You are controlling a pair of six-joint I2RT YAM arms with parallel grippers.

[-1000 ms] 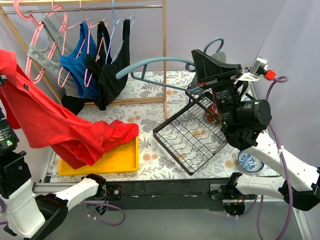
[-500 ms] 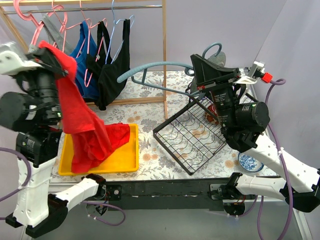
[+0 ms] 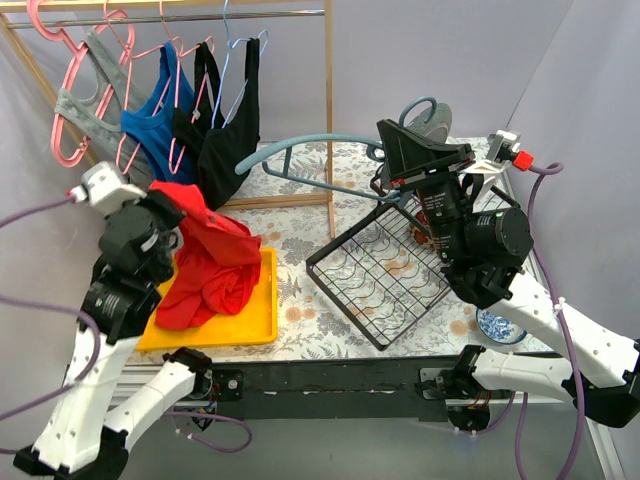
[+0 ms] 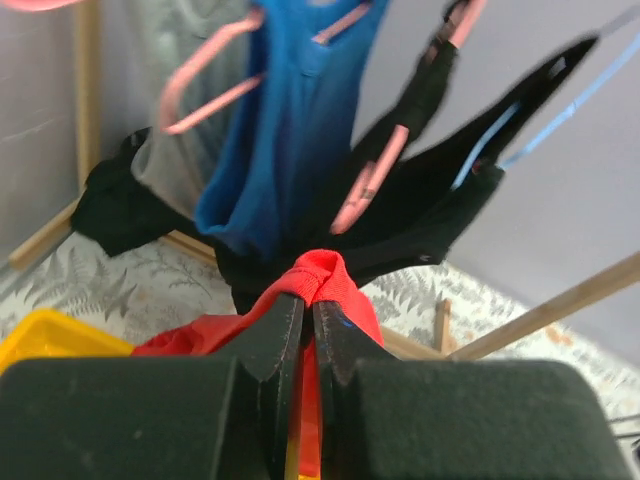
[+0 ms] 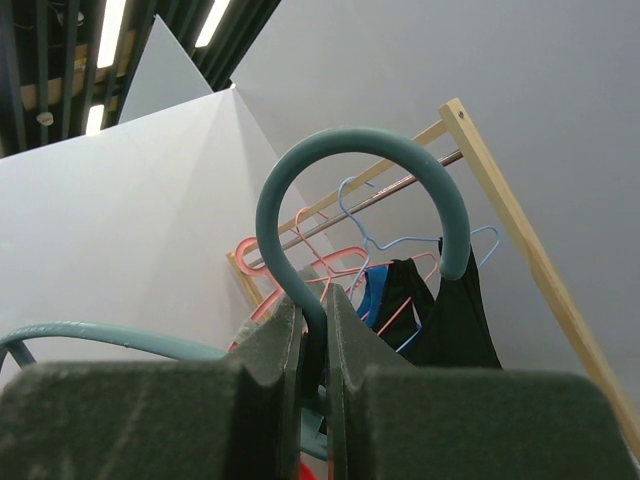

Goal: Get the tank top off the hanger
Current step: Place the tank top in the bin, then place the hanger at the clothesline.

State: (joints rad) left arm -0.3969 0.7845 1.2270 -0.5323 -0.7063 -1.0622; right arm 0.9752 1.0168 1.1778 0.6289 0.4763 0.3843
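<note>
Table (image 3: 295, 300) with floral cover carries everything. Wooden clothes rack (image 3: 329, 120) stands along the far edge, left half; grey top (image 3: 85, 95), blue top (image 3: 155, 125) and black top (image 3: 225, 140) hang from it on pink and light-blue hangers. Wire basket (image 3: 385, 275) sits mid-table, lying flat, turned at an angle. Yellow tray (image 3: 250, 325) lies flat at the near left corner.

Red tank top (image 3: 215, 265) is bunched over the tray's left part, spilling past its far rim. Upper end is pulled up into the left gripper (image 4: 307, 305), jaws nearly touching and pinching a fold of red fabric that pokes out just past the tips. That gripper hangs above the tray's far left corner.

Teal hanger (image 3: 300, 145) is in the air over the table's middle, well apart from the tank top, one arm reaching left in front of the rack's right post. Right gripper (image 5: 312, 300) has it by the hook stem, jaws narrow and clamped on the stem, hook curving above the tips.

Bowl (image 3: 497, 322), blue patterned, near the near right corner, partly behind the right arm.
</note>
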